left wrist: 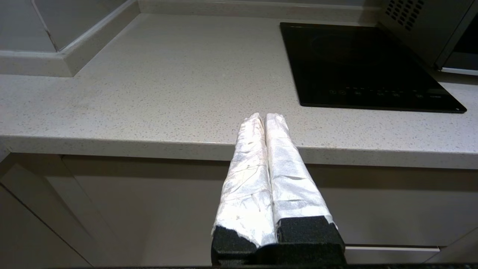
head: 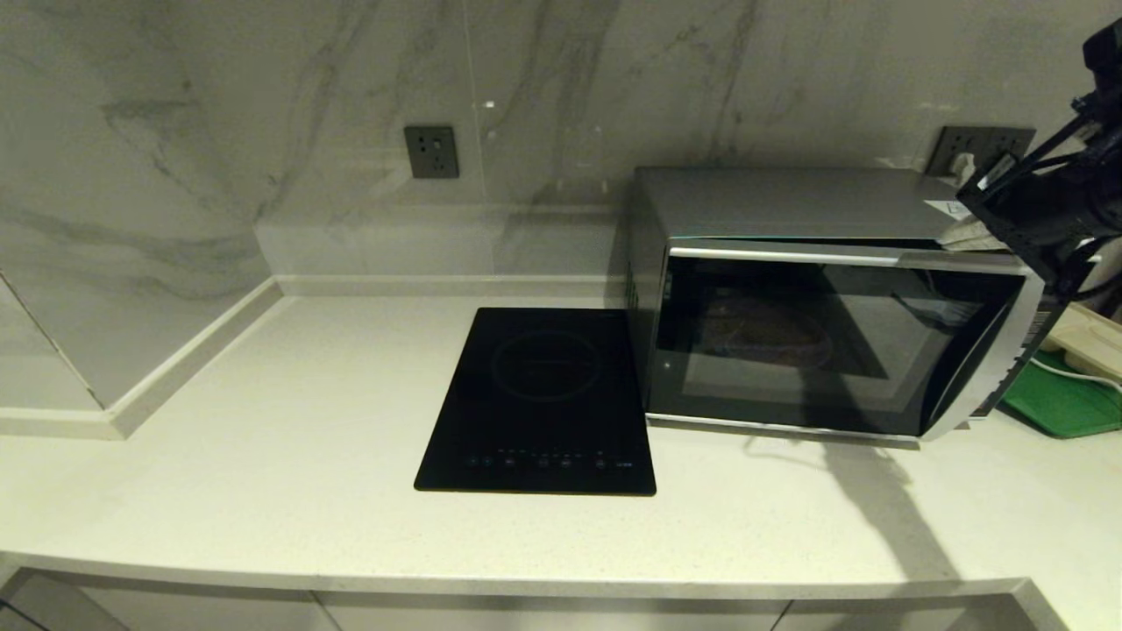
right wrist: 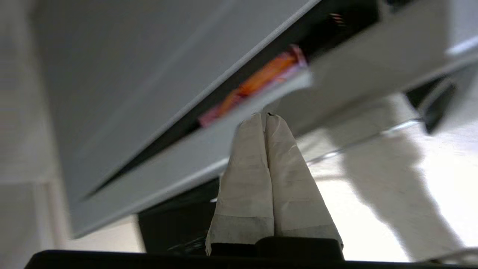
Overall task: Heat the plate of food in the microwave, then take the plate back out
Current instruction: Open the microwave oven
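Observation:
The silver microwave (head: pixel 789 206) stands on the right of the counter with its dark glass door (head: pixel 815 342) ajar, its right side swung out from the body. The lilac plate of food (head: pixel 763 337) shows dimly through the glass. In the right wrist view its lilac rim and orange fries (right wrist: pixel 261 78) show through the gap between door and body. My right gripper (right wrist: pixel 265 116) is shut on nothing, with its tips at the door's edge by the microwave's top right corner (head: pixel 969 230). My left gripper (left wrist: pixel 264 116) is shut and is held higher than the counter's front edge, out of the head view.
A flat black induction hob (head: pixel 539 399) lies just left of the microwave. A green tray (head: pixel 1065 399) with a pale object on it sits to the microwave's right. A marble wall with sockets (head: pixel 431 151) closes the back, and a ledge (head: pixel 175 368) runs along the left.

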